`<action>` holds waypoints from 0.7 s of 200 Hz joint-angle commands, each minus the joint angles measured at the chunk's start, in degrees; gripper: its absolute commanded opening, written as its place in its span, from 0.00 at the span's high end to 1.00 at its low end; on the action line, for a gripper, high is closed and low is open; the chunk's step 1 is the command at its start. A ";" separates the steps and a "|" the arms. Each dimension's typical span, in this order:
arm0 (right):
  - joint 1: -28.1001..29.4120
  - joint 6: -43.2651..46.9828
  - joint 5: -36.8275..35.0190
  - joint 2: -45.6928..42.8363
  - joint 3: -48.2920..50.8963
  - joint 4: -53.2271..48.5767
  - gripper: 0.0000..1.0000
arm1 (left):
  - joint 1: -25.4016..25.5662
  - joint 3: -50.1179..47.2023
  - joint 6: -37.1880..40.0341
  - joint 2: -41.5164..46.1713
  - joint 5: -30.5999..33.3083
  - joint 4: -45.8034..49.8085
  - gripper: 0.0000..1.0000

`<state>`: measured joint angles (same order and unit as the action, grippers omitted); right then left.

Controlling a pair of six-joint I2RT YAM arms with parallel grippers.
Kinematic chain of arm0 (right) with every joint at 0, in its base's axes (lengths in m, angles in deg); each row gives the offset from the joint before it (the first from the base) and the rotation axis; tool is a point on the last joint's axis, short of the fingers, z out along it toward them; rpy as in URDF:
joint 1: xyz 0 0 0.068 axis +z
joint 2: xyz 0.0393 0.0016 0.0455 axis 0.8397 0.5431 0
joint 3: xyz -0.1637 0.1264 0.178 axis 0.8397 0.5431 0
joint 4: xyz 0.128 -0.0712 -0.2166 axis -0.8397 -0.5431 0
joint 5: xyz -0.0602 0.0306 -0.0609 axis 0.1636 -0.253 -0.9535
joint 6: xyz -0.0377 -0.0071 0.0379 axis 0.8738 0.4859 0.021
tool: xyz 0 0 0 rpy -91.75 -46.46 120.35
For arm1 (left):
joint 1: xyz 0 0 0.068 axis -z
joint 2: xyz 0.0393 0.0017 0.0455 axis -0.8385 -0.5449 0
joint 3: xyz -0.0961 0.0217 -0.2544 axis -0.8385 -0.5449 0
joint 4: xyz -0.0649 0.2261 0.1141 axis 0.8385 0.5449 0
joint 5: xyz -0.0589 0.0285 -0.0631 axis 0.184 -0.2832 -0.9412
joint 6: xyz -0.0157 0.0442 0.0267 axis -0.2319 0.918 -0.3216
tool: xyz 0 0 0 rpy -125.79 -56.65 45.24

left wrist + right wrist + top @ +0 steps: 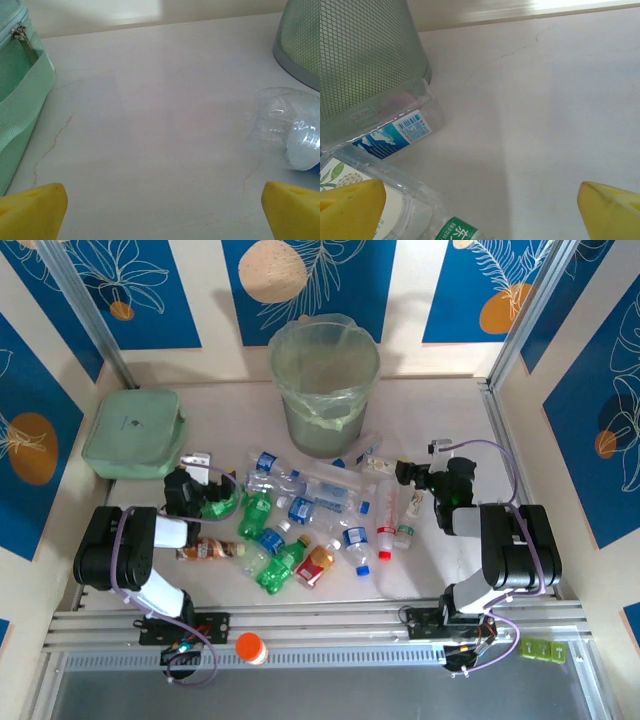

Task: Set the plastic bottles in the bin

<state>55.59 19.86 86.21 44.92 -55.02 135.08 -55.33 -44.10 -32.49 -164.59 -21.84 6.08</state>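
Bottles [330,490]: lay flat, heaped mid-table, long axes pointing every way.
Look: mostly clear, blue-capped; some green, one amber, one red-labelled.
Bin [325,390]: upright just behind, one clear bottle against its base.
Box [133,432]: left of Bin, apart.
Left gripper [160,215]: spread wide, empty.
Right gripper [480,210]: spread wide, empty.

Bright, even overhead light, soft shadows; both wrist views slightly hazy.
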 commanded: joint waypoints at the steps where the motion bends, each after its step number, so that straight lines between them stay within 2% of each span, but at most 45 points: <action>1: 0.02 0.81 0.23 -0.03 0.09 -0.16 0.01 | 0.38 0.98 0.67 0.45 0.81 0.80 0.01; 140: -0.06 0.73 0.41 -0.03 0.05 -0.19 0.01 | 0.37 1.15 0.59 0.44 0.78 1.33 0.01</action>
<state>55.59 19.86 86.21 44.92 -55.02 135.06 -55.31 -43.86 -32.47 -164.59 -21.79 6.52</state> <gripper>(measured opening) 0.988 0.994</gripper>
